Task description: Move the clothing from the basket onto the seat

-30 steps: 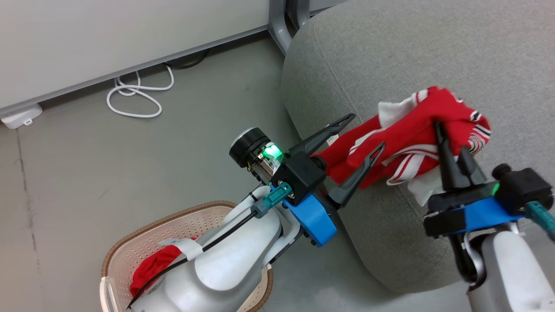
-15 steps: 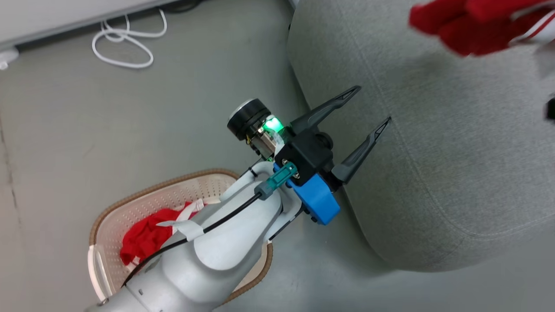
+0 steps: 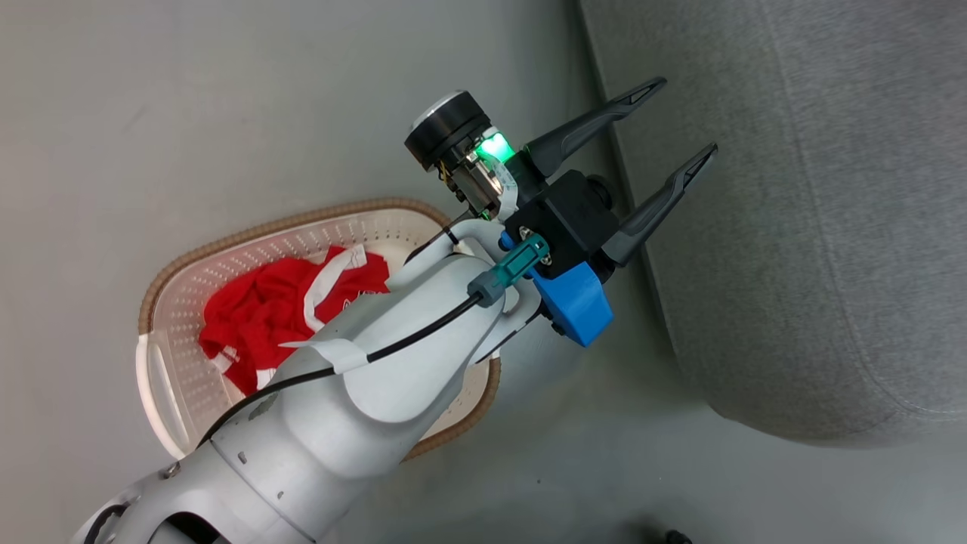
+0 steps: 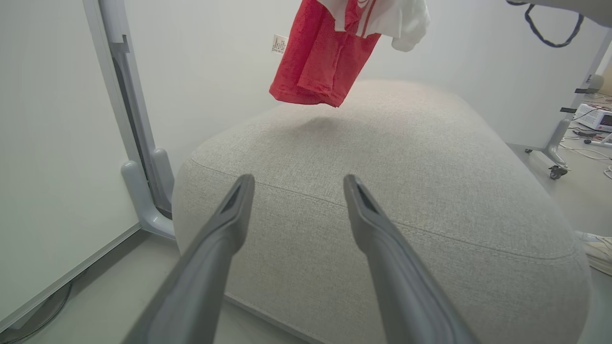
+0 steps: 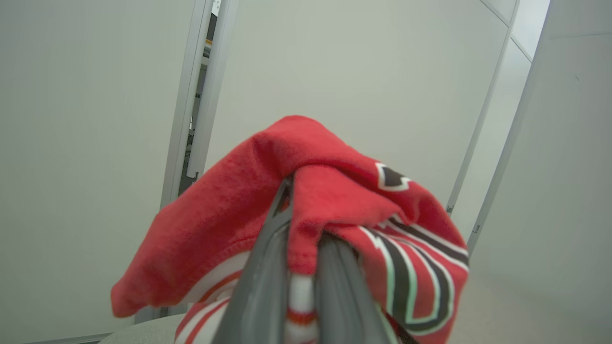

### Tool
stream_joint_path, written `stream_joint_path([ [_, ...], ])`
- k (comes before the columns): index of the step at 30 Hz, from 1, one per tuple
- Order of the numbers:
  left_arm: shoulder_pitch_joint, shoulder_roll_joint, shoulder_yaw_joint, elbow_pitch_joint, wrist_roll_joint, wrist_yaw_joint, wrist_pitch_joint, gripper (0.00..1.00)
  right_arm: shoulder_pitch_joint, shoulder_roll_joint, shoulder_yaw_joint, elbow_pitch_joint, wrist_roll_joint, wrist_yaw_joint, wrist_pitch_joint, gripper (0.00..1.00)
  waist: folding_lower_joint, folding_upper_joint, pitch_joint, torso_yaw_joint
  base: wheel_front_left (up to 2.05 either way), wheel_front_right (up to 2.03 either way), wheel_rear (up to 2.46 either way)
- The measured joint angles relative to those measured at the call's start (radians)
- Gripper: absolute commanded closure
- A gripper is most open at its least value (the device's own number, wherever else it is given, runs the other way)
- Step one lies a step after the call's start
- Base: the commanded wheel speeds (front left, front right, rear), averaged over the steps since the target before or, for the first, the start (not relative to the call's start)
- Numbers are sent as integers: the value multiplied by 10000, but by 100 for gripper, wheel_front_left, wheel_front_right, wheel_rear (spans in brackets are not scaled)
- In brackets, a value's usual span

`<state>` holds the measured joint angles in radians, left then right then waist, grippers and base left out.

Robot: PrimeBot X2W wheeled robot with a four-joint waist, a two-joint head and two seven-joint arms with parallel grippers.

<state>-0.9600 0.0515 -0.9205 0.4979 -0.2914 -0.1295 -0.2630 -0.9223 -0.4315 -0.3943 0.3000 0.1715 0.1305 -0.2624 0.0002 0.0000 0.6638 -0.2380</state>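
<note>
Head view, left to right. The basket (image 3: 177, 302) stands on the grey floor (image 3: 151, 113), and its near right part is hidden behind the pale left forearm (image 3: 393, 363). Red clothing (image 3: 257, 310) with white trim lies crumpled inside, partly covered by that forearm; jersey or shorts cannot be told. The left gripper (image 3: 678, 121) shows over the strip of floor at the edge of the seat (image 3: 831, 189), its fingers wide apart with nothing between them. The seat is cut off by the top and right edges.

Left wrist view, left to right. A grey post (image 4: 138, 143) stands against the white wall panel. The spread fingers point at the seat's side. A hanging red garment (image 4: 318, 62) is above the cushion and clear of it. Its upper part is cut off by the top edge, so what carries it is out of frame. At far right is a castor (image 4: 554, 172), small and indistinct.

Right wrist view. The right gripper (image 5: 308, 210) has its fingers pressed together, clamped on a fold of the hanging red garment (image 5: 229, 215). The cloth drapes over both fingers and hides the right-hand fingertip. The black-and-white lettering at right is folded and unreadable.
</note>
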Motion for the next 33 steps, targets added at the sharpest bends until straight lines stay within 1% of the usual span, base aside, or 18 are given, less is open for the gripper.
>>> stream_joint_path([
  [4,-128,4,-10,69,17,0,0,0,-64,-17,171,1244,59,0,4,100,1,0,482,119,0,0,0],
  [7,-157,6,-12,104,40,2,0,0,-61,121,332,2031,63,2,6,100,1,0,682,166,0,0,0],
  [13,-170,-2,-67,123,36,0,0,0,221,558,573,3214,13,2,0,100,0,0,692,200,0,0,0],
  [18,-174,-4,-54,56,-8,0,0,0,416,627,788,4136,136,2,0,100,0,0,553,279,0,0,0],
  [19,-166,-4,-38,50,-12,2,0,0,415,621,849,4320,151,2,2,95,0,0,505,285,0,0,0],
  [20,-150,-4,-10,52,-29,4,0,0,442,621,897,4401,161,2,2,52,0,0,447,289,0,0,0],
  [21,-106,-4,23,52,-38,12,0,0,466,617,949,4431,159,2,2,2,-1,0,378,291,0,0,0],
  [22,-51,-4,56,44,-42,27,0,0,474,602,968,4439,159,2,2,0,0,0,302,292,0,0,0],
  [25,201,-2,205,-31,-67,59,0,0,817,673,848,4236,157,2,0,0,-1,0,-11,289,0,0,0],
  [33,1309,-8,871,-357,-140,165,0,0,2904,1104,376,3405,-88,2,2,0,-2,0,-1286,326,0,0,0],
])
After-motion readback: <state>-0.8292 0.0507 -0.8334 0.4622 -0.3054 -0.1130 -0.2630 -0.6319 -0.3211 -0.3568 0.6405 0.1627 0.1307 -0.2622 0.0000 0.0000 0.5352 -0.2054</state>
